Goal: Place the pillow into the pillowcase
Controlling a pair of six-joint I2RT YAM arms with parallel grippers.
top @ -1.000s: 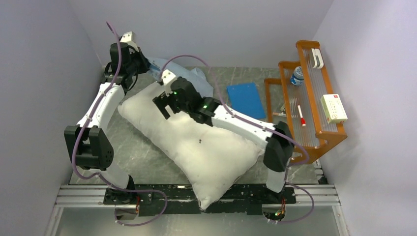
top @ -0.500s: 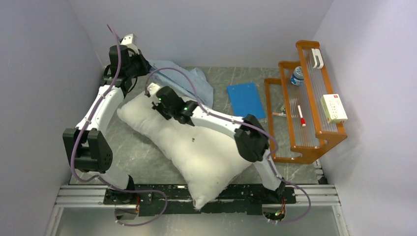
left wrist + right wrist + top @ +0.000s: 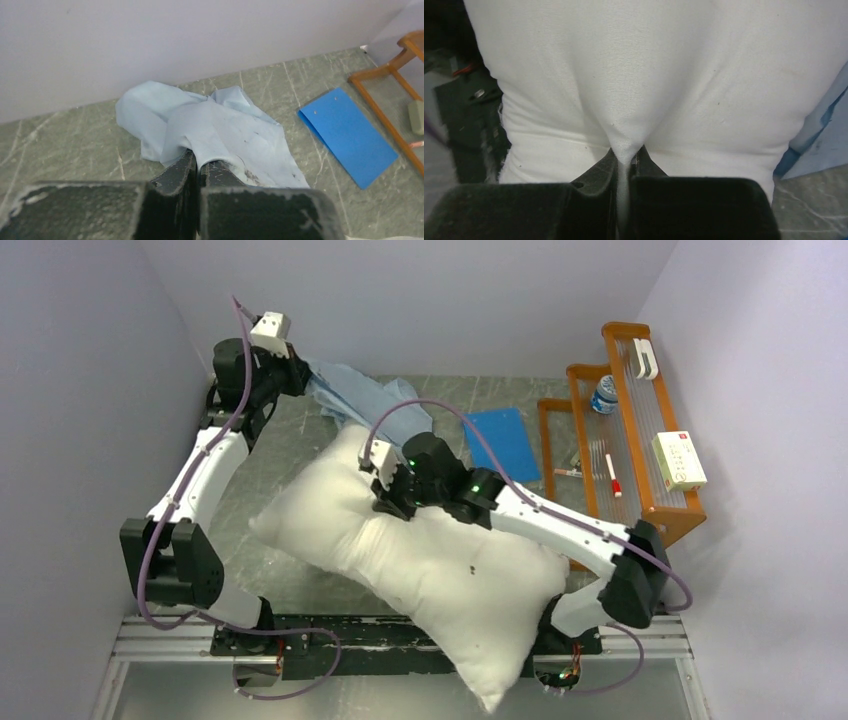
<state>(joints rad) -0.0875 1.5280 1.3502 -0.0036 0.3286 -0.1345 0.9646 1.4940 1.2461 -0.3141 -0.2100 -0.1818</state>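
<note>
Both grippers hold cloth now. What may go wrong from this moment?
The right gripper pinches only a thin fold of the pillow; it may slip out.
The pillow's near corner hangs past the table edge and might drag it off.
The left gripper holds the pillowcase bunched; its opening may stay shut.

From my seat I see plain pale lavender walls (image 3: 420, 300) closing in on three sides, and the back one meets the tabletop (image 3: 285, 445) in a straight line. That tabletop is dark grey-green, stone-patterned, with pale veins and scratches. Against the right wall stands a stepped orange-brown wooden rack (image 3: 637, 440) with clear ribbed shelves. On it I make out a small bottle (image 3: 604, 395), a white box (image 3: 679, 460) with a red mark and a pen (image 3: 611, 475). A flat blue folder (image 3: 500, 443) lies on the table just beside the rack. An aluminium rail (image 3: 160, 638) runs along the near edge. The light is even and soft.
</note>
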